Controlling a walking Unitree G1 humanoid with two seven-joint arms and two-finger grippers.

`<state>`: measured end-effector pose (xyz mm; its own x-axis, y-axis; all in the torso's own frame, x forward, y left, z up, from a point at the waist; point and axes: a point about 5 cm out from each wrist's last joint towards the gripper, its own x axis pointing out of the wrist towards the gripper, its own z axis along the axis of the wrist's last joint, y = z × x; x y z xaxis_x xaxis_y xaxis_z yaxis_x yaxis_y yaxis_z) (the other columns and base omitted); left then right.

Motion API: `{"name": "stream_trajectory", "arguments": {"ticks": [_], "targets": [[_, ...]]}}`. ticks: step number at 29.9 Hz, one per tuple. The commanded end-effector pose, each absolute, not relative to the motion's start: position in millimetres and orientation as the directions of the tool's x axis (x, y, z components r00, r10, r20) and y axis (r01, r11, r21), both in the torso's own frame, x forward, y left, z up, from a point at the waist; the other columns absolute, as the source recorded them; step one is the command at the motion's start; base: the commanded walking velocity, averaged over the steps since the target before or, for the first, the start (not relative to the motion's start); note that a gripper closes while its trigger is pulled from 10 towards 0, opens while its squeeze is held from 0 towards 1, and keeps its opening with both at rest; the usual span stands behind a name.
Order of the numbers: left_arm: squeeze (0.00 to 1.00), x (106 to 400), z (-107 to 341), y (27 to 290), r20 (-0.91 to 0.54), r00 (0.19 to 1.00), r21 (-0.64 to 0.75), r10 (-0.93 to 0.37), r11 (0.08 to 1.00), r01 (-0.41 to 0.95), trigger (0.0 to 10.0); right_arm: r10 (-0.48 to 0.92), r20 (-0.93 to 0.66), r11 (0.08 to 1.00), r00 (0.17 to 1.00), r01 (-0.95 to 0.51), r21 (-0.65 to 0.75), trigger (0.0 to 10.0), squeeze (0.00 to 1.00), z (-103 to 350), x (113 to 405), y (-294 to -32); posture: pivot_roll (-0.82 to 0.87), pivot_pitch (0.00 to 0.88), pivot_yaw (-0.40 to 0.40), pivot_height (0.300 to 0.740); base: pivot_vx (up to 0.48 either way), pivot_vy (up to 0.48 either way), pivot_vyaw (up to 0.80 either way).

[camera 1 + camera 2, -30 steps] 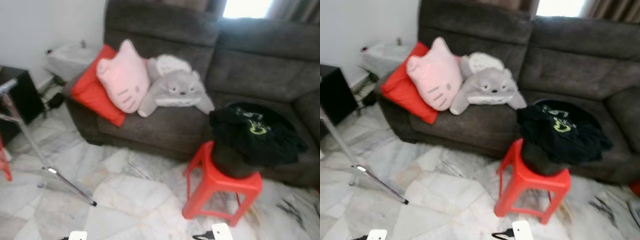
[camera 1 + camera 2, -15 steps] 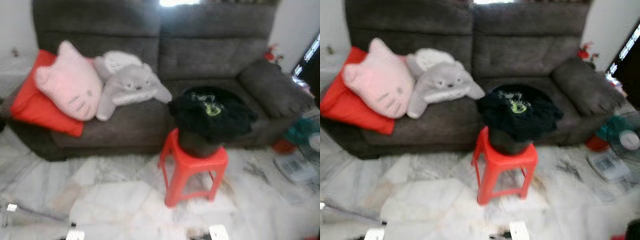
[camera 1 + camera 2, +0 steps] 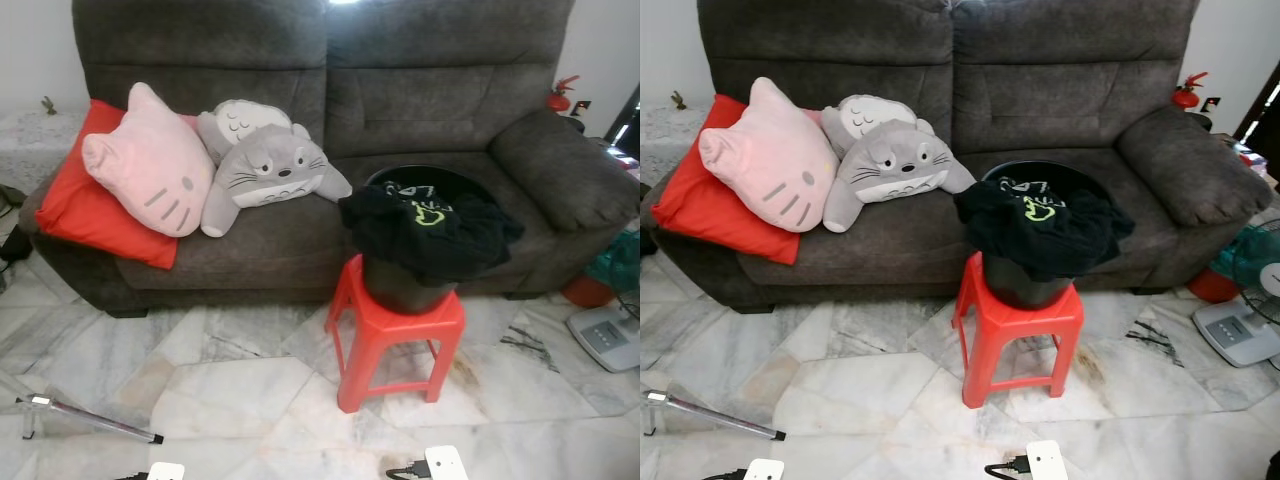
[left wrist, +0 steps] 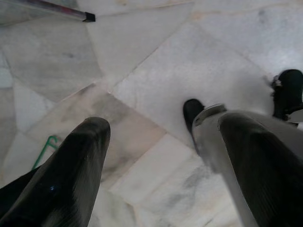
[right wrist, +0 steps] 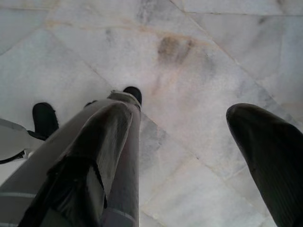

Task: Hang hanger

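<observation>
None of the hanging is done yet. A green hanger (image 4: 43, 149) lies on the floor (image 4: 189, 52) by the left gripper (image 4: 161, 156), fingers apart and empty (right gripper (image 5: 189, 142) too).

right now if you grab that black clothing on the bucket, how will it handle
The black clothing drapes in folds over the bucket rim, so it is probably floppy and light. The bucket sits atop a narrow red stool, so a sideways tug might tip it.

One sofa (image 3: 420, 90), three cushions: red (image 3: 85, 215), pink (image 3: 150, 165), grey (image 3: 270, 175); one red stool (image 3: 395, 335); one black bucket (image 3: 405, 290).
</observation>
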<state>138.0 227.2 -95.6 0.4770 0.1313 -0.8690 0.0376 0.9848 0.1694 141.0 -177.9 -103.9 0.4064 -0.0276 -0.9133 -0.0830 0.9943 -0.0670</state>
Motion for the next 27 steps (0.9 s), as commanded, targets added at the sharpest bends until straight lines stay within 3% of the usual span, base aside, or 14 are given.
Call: {"name": "stream_trajectory", "arguments": {"ticks": [1,15,27], "targets": [[0.0,131.8,-98.4,223.6,-0.876,0.466,0.17,0.125,0.984,0.056,10.0,-0.036,-0.912,0.995,0.408,-0.073,-0.072,10.0,0.0,-103.1,142.4,-180.7,-0.02,0.0,-0.029,0.74,0.0,-0.48,0.0],[0.0,133.4,-98.1,222.7,-0.874,0.468,0.167,0.127,0.985,0.044,10.0,-0.036,-0.912,0.995,0.409,-0.075,-0.073,10.0,0.0,-102.9,142.9,-181.4,-0.02,0.0,-0.036,0.74,0.0,-0.386,0.0],[0.0,133.8,-97.4,224.5,-0.868,0.478,0.158,0.137,0.988,0.002,10.0,-0.035,-0.911,0.994,0.41,-0.077,-0.073,10.0,0.0,-102.7,143.4,-181.4,-0.01,0.0,-0.037,0.74,0.0,0.0,0.0]]}}
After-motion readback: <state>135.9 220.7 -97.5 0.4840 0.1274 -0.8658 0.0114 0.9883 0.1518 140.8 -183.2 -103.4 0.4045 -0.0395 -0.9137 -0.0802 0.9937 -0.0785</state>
